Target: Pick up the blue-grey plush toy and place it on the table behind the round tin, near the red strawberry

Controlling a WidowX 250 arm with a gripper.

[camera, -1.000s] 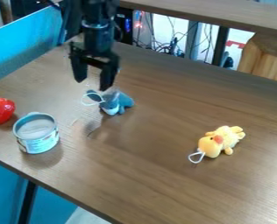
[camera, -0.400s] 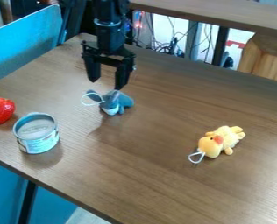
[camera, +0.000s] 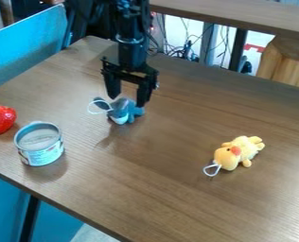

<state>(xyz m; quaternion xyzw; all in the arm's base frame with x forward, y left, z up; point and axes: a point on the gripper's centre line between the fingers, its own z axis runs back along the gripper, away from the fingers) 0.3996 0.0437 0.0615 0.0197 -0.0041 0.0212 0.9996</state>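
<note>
a brown wood-grain table (camera: 158, 189) stands beside a bright blue panel (camera: 25, 45); behind it are a wooden shelf (camera: 234, 17), tangled dark cables (camera: 177, 48) and a pale floor (camera: 256, 40).

Table (camera: 171, 203): brown, wood-grained top. Directions taken from mid-view, 12 o'clock at upper edge of view. Strawberry (camera: 2, 119), red, at 9 o'clock, by the table's edge. Can (camera: 40, 147), upright, pale blue side, round grey top, between 8 and 9 o'clock; near the strawberry, not touching. Blue-grey plush toy (camera: 120, 113), near mid-view at 10 o'clock; white loop (camera: 96, 108) on its 9 o'clock side. Yellow plush toy (camera: 238, 152), orange beak, at 4 o'clock, head towards 8 o'clock, white cord at head end; well apart from the rest.
</note>
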